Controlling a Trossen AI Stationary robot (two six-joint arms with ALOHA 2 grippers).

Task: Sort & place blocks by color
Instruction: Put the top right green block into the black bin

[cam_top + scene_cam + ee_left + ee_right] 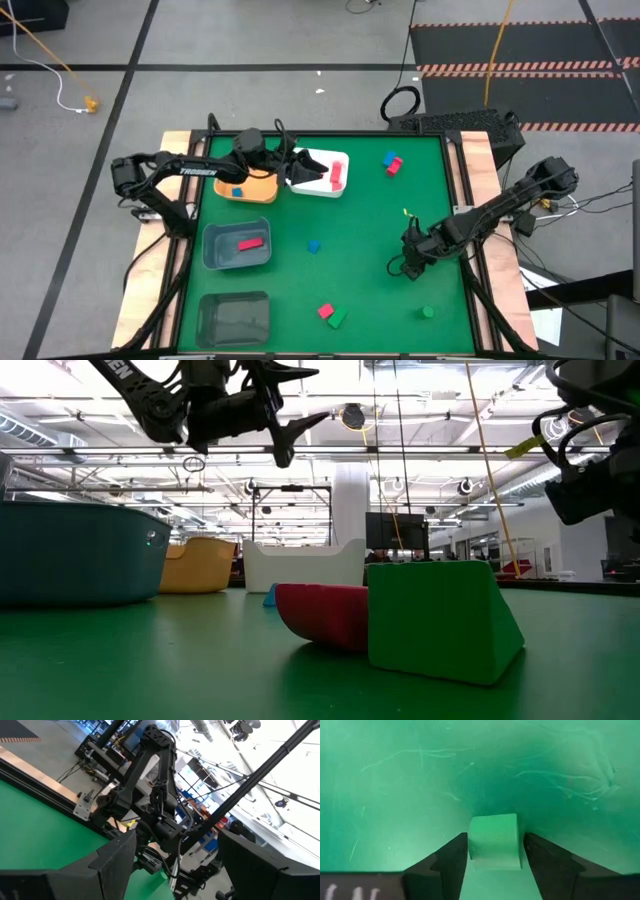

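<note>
High view: my right gripper (410,262) sits low near the bench's right edge; the left gripper (300,168) hovers over the white bin (335,190), fingers apart. Right wrist view: fingers apart, flanking a green block (494,841) on the bench. It looks light, rigid and smooth; I'd pinch its flat sides.

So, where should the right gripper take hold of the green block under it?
Grip the green block on its two flat side faces, coming straight down from above. The right gripper already straddles it on the mat, a finger beside each face.
</note>
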